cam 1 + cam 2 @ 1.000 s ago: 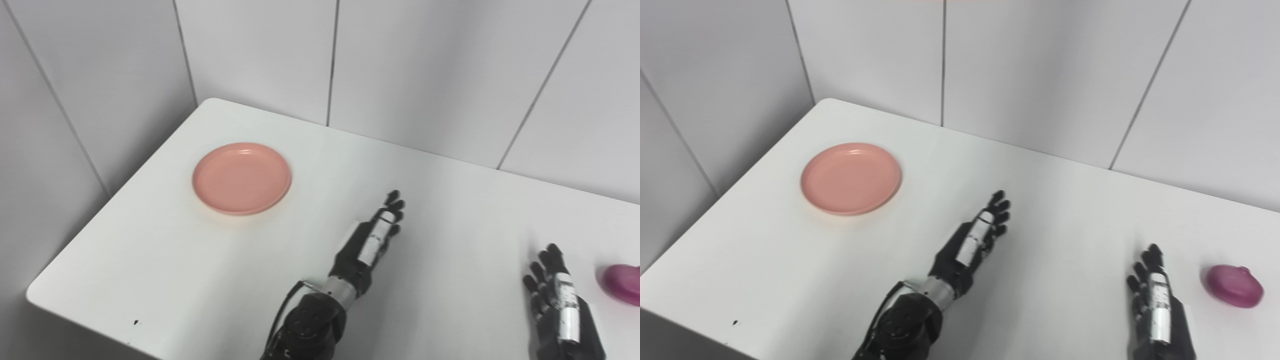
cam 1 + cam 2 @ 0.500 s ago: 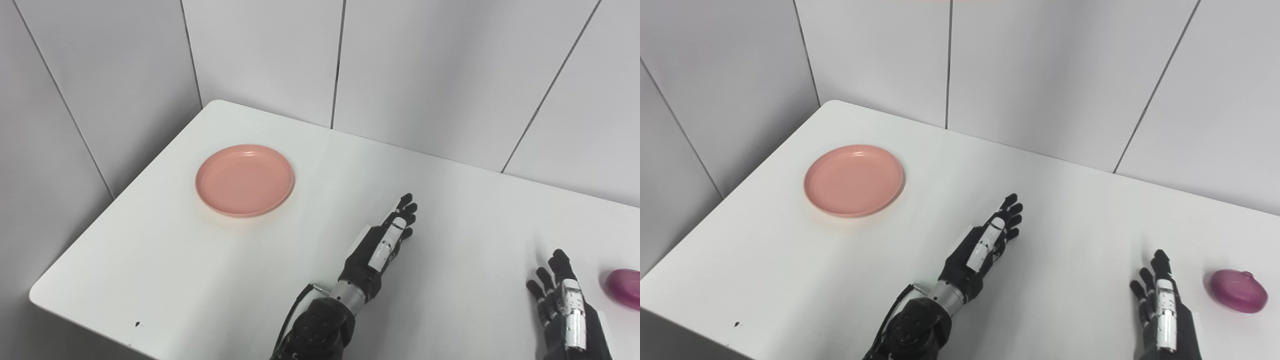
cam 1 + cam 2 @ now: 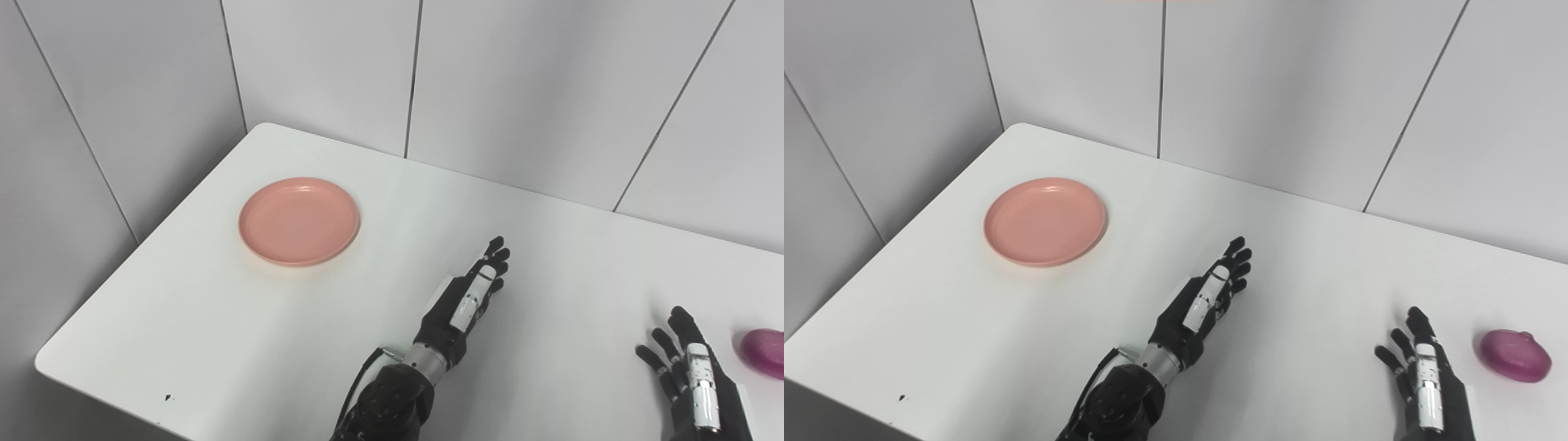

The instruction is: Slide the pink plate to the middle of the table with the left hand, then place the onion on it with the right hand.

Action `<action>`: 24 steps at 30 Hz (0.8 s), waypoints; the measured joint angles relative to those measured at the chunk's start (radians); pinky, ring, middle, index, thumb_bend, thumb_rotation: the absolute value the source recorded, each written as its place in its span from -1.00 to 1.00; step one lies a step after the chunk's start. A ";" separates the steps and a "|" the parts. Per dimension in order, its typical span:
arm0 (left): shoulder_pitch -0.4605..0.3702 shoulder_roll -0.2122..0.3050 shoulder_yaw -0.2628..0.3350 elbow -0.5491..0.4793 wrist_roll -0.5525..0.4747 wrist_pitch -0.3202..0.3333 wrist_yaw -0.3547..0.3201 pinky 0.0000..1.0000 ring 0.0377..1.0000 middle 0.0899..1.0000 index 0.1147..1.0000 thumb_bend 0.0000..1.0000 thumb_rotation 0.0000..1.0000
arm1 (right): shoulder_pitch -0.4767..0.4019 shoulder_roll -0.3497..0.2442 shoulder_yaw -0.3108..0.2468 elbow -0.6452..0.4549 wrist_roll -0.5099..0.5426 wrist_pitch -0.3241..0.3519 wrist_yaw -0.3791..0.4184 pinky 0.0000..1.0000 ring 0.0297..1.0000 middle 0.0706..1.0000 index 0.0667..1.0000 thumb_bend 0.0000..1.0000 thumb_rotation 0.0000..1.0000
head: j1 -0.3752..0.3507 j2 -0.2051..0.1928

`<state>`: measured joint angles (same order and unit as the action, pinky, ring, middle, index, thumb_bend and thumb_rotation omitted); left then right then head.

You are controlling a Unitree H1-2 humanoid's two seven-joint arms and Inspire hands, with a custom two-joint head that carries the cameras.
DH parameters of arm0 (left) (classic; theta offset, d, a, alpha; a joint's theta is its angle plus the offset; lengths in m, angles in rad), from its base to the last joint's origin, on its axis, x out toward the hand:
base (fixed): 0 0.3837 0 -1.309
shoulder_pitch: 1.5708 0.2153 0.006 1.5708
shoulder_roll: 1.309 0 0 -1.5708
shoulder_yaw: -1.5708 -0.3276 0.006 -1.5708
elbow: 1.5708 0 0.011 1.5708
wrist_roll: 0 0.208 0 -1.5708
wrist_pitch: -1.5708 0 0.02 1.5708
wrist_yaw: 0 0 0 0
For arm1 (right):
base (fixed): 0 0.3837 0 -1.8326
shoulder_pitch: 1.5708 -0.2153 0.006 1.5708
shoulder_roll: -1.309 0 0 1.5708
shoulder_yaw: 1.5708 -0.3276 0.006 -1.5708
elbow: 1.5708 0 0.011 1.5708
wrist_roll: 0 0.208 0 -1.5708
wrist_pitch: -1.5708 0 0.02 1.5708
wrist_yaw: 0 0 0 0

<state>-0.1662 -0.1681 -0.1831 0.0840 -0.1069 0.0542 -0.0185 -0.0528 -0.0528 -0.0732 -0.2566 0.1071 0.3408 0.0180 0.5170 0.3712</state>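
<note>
The pink plate (image 3: 299, 221) lies flat and bare on the white table (image 3: 202, 318), towards its far left corner. My left hand (image 3: 467, 299) hovers over the table's middle, well to the right of the plate, fingers stretched out and holding nothing. A purple onion (image 3: 1515, 363) rests near the table's right side. My right hand (image 3: 1421, 373) is low at the bottom edge, just left of the onion and apart from it, fingers spread and empty.
Grey wall panels (image 3: 502, 79) stand close behind the table and along its left side. The table's front left corner (image 3: 46, 367) is rounded, with a small dark speck (image 3: 167, 397) near the front edge.
The camera shifted slightly over the last second. My left hand has crept a little forward and right. My right hand's fingers have spread wider. Plate and onion stay put.
</note>
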 measured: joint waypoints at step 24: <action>-0.039 0.004 0.063 -0.143 0.012 0.086 0.009 1.00 1.00 1.00 1.00 -0.07 1.00 | -0.011 0.008 0.001 0.031 0.000 -0.033 -0.007 0.88 0.89 0.94 0.87 -0.21 0.88 | -0.003 -0.025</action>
<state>-0.2053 -0.1641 -0.1204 -0.0594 -0.0948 0.1405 -0.0099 -0.0638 -0.0451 -0.0722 -0.2253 0.1068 0.3076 0.0113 0.5139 0.3467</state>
